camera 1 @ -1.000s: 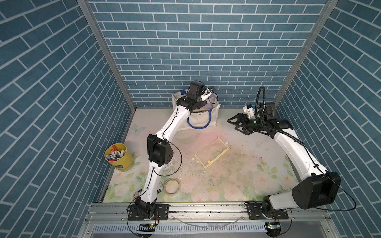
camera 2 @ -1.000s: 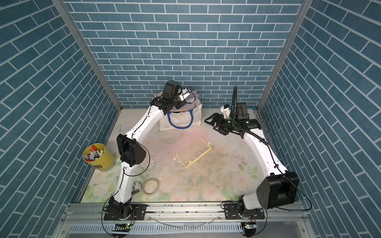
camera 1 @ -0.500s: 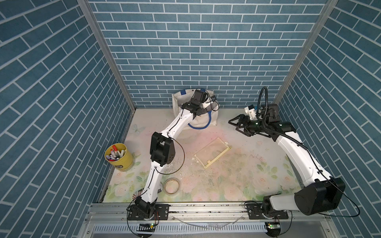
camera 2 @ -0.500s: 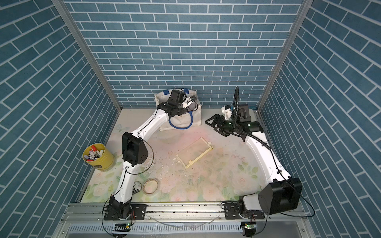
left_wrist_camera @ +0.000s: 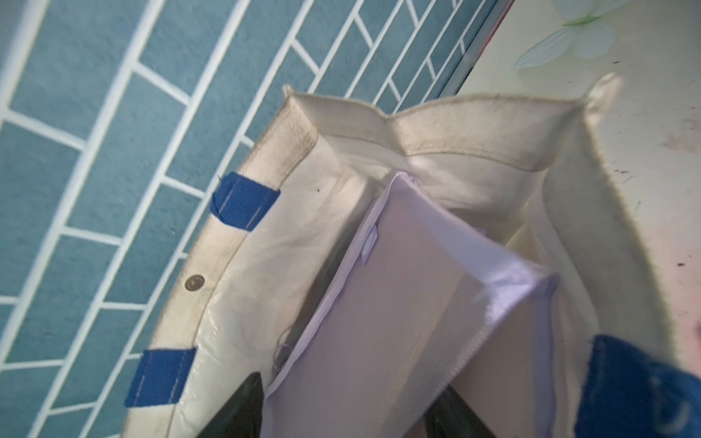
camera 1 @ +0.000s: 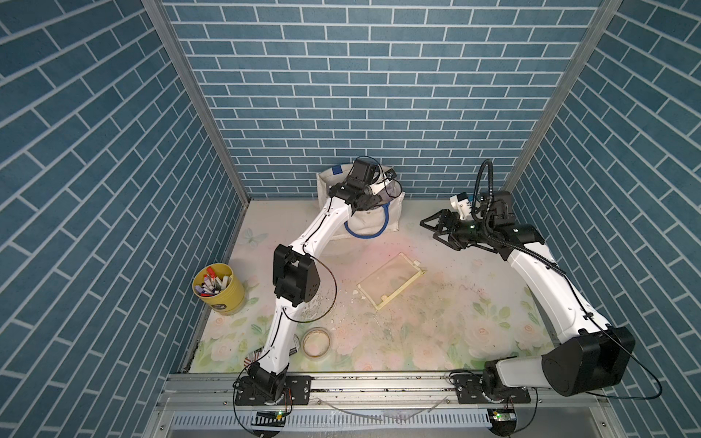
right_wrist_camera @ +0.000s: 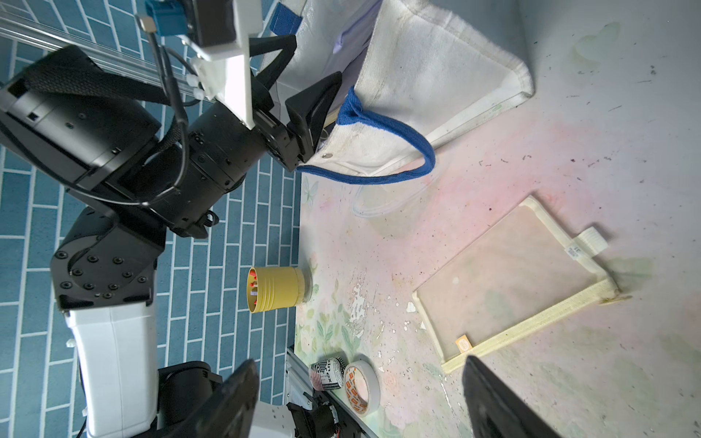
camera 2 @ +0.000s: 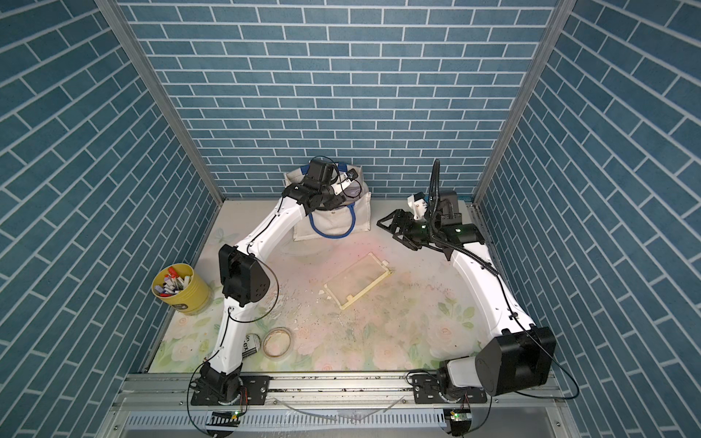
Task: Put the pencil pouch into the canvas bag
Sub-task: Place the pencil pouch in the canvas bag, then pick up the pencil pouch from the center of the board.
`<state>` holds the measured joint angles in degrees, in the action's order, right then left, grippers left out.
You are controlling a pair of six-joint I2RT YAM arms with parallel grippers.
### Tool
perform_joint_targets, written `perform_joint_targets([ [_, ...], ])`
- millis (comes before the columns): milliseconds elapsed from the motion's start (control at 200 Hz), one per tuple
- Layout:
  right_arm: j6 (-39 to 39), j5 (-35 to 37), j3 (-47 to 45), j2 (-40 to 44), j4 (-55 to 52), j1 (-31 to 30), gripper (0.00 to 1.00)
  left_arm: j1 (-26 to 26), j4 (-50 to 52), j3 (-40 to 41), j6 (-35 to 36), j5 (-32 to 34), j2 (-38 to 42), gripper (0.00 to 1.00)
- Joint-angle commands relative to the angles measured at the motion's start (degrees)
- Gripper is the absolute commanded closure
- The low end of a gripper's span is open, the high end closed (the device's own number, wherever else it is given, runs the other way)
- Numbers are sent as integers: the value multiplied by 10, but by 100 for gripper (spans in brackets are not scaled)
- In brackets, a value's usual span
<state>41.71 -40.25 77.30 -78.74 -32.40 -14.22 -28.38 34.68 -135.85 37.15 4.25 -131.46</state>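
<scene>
Blue brick-pattern walls (camera 1: 360,94) enclose three sides of a floral-print tabletop (camera 1: 436,322), which is marked with dark specks and white flakes.

At far left, a yellow cup of markers (camera 1: 223,294) stands upright against the side wall. Nearer the front edge, a roll of tape (camera 1: 316,342) lies flat beside the base of the left arm.

The left arm reaches to the back wall, where the canvas bag (camera 1: 373,222) stands upright with its mouth open and one blue handle hanging down its front. The left gripper (left_wrist_camera: 352,385) sits at the bag's mouth with its jaws apart. In the left wrist view the lavender pencil pouch (left_wrist_camera: 398,303) stands tilted inside the bag, its upper end between the two fingers. Contact between fingers and pouch cannot be confirmed.

At mid-table, well apart from the bag, a clear pouch with cream edging (camera 1: 390,280) lies flat.

At right, the right gripper (camera 1: 428,230) hangs above the table near the bag's right side, jaws spread wide and holding nothing.
</scene>
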Motion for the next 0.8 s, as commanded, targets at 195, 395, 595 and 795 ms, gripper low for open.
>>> perform_joint_targets([
  [195,-5,31,-17,-8,-8,2,17,6,54,-28,-89,-43,75,33],
  [395,-8,79,-37,-24,-31,1,17,-5,94,-6,-198,-83,128,41],
  [595,49,90,-149,-27,23,2,17,-42,30,282,-307,-129,308,34],
  [795,120,73,-287,-41,163,-5,17,-51,-68,579,-448,-240,459,27],
])
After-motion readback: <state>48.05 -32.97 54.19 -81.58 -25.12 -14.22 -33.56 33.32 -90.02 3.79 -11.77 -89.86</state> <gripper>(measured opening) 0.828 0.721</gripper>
